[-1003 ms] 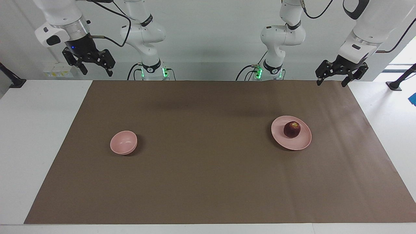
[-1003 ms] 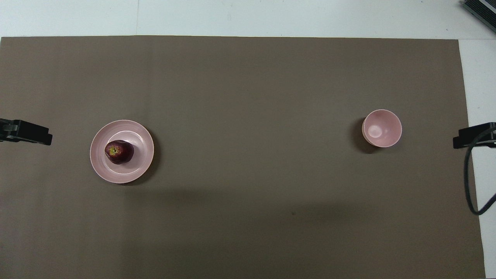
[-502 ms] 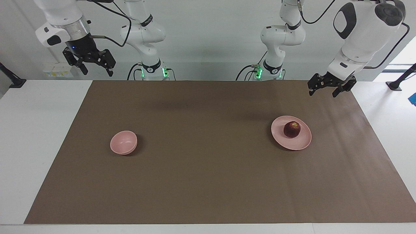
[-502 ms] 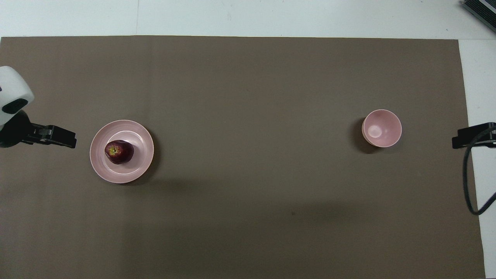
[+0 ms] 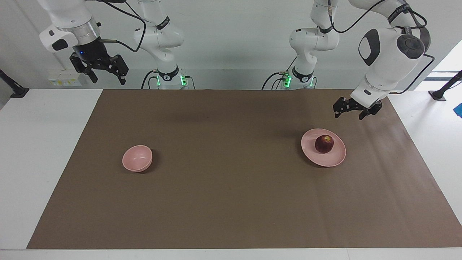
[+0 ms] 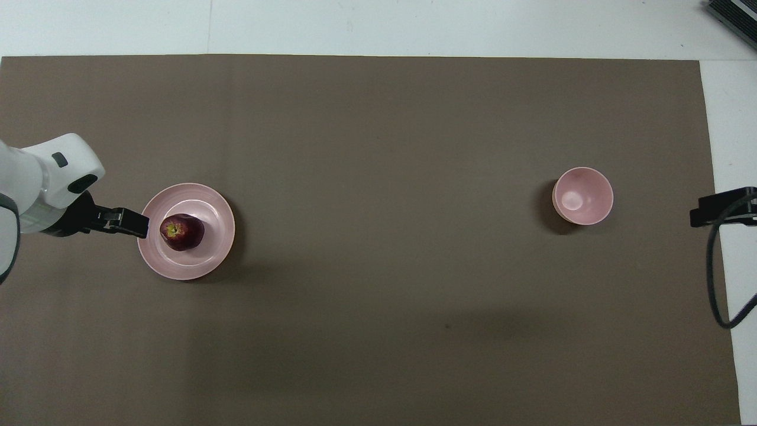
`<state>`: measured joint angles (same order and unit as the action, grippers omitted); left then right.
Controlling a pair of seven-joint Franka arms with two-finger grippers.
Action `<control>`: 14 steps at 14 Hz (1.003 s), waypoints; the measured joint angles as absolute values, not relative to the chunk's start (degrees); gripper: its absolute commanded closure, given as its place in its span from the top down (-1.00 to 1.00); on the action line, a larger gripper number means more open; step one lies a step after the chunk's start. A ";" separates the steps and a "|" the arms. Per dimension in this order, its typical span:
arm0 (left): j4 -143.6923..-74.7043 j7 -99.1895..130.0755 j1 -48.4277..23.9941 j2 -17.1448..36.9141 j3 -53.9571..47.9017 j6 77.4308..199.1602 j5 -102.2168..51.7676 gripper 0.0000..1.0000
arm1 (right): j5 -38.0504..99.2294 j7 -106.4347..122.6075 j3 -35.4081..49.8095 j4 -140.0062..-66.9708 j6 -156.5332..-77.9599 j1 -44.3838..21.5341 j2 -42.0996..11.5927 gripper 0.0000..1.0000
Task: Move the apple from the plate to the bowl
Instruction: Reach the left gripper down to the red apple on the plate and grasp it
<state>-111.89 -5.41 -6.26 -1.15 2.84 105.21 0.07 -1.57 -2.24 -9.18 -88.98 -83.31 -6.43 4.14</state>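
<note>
I see the apple [image 5: 324,143] [image 6: 182,232] sitting on the plate [image 5: 334,159] [image 6: 186,267], a little off the plate's middle toward the left arm's end of the tabletop [image 5: 47,144], its yellowish stem patch facing up. The plate lies flat on the brown mat [image 5: 231,202] [image 6: 378,118] that covers most of the tabletop, at the left arm's end. The bowl [image 5: 137,158] [image 6: 582,196] stands upright on the same mat at the right arm's end, well apart from the plate, with nothing in it and at about the same depth from the robots as the plate. My left tool [image 5: 352,111] [image 6: 129,222] hangs in the air over the mat just beside the plate, on the side toward the left arm's end; from the facing camera it is clearly above the plate and touches neither plate nor apple, though from overhead its dark tip overlaps the plate's rim. Its two fingers are spread wide, with nothing between them. My right tool [image 5: 104,74] waits high up over the white tabletop near the middle of the mat's edge at the right arm's end, fingers also spread wide and holding nothing; in the overhead camera only a dark part of it shows at the frame's edge [image 6: 722,206], with a black cable looping below it.
</note>
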 measured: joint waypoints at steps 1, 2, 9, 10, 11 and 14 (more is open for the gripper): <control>-113.20 -5.41 -6.35 -0.97 2.75 106.90 0.06 1.00 | -1.57 -2.24 -9.18 -88.98 -83.31 -6.43 4.14 1.00; -114.55 -5.40 -6.55 -0.56 2.63 108.81 0.05 1.00 | -1.57 -2.24 -9.18 -88.98 -83.31 -6.43 4.14 1.00; -122.30 -1.97 -9.21 5.84 2.23 125.39 0.00 1.00 | -1.57 -2.25 -9.21 -88.98 -83.31 -6.43 4.14 1.00; -122.78 -1.27 -9.50 6.68 2.22 127.24 0.00 1.00 | -1.57 -2.25 -9.25 -88.98 -83.31 -6.42 4.14 1.00; -123.19 -0.80 -9.69 7.36 2.21 128.65 0.00 1.00 | -1.57 -2.26 -9.29 -88.98 -83.31 -6.42 4.14 1.00; -123.93 -0.41 -9.82 8.38 2.25 130.10 0.00 1.00 | -1.57 -2.28 -9.29 -88.98 -83.31 -6.42 4.14 1.00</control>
<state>-123.93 -0.41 -9.82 8.38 2.25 130.10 0.00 -1.57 -2.28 -9.29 -88.98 -83.31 -6.42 4.14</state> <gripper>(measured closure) 0.000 0.000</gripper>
